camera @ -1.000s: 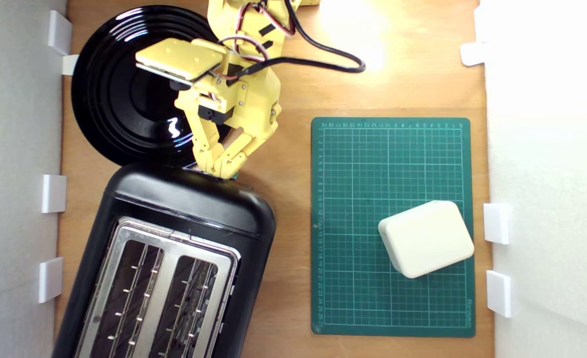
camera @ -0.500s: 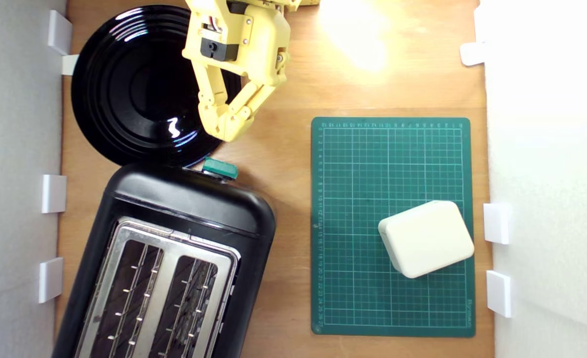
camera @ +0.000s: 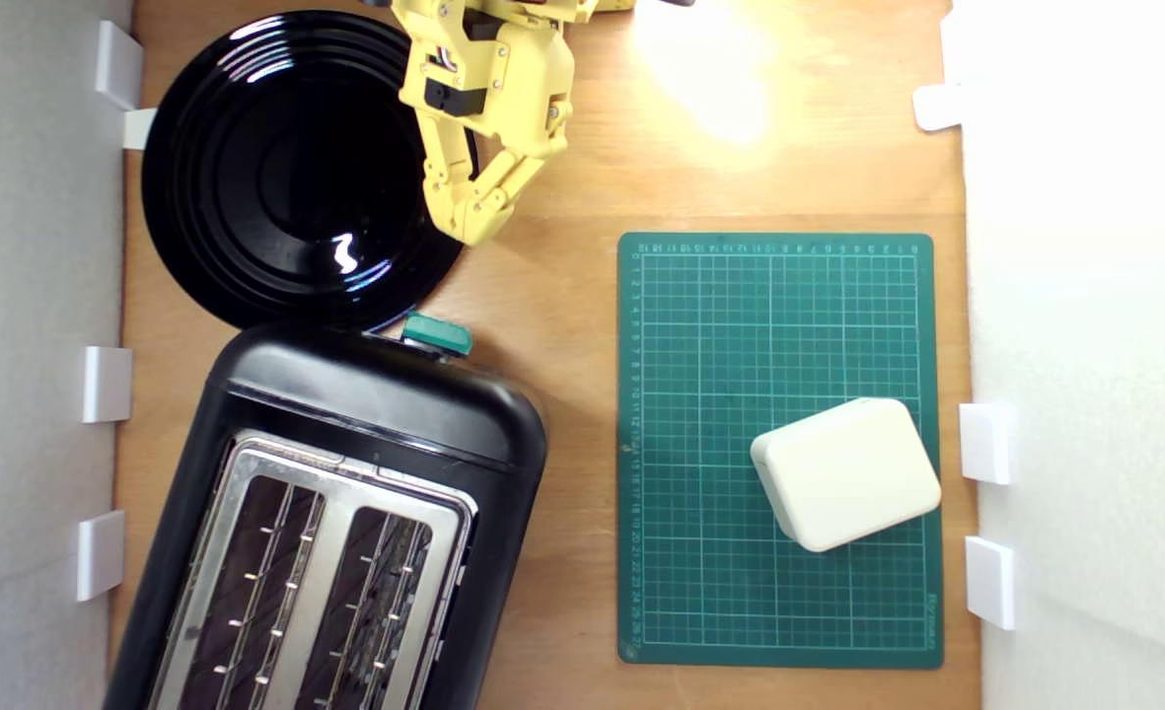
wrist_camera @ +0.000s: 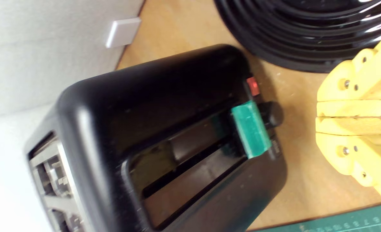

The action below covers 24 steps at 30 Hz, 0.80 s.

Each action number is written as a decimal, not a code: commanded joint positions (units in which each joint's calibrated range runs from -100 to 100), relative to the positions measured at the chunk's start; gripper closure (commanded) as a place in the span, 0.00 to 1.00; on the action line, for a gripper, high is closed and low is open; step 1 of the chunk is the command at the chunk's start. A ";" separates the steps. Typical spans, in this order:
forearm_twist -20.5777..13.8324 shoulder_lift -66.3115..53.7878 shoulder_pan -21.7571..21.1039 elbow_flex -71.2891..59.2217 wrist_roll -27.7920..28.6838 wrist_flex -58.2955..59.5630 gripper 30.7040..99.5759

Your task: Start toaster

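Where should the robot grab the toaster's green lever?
Pinch the green lever across its flat faces, coming from the open wood side beside the toaster. It sticks out from the end wall, so both faces are probably free for the gripper.

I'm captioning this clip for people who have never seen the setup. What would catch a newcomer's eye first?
Probably the big glossy black toaster filling the lower part of the exterior view's left, its green lever knob at the end nearest the arm. Above it lies a round black plate, with the yellow gripper shut at the plate's edge, clear of the knob. A cream box sits on the green cutting mat at the exterior view's right.
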<state>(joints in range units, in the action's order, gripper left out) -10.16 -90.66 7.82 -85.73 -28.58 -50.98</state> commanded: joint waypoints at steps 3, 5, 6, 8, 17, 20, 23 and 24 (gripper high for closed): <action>-0.16 -4.26 0.67 -2.01 0.40 -5.77 0.99; -0.63 -6.09 0.91 -5.19 0.40 -5.68 0.99; -0.63 -7.26 0.91 -6.91 0.34 -5.68 0.99; -0.54 -8.67 1.15 -9.46 0.34 -5.77 0.99; 0.50 -8.67 0.28 -10.09 1.34 -5.77 0.99; 2.00 -8.75 0.28 -10.55 1.13 -5.25 0.99; 2.94 -8.75 0.36 -13.00 1.08 -4.05 0.99; 3.69 -8.75 0.67 -13.09 1.03 -3.45 0.99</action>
<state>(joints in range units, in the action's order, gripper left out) -7.66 -98.50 8.45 -98.24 -27.44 -55.57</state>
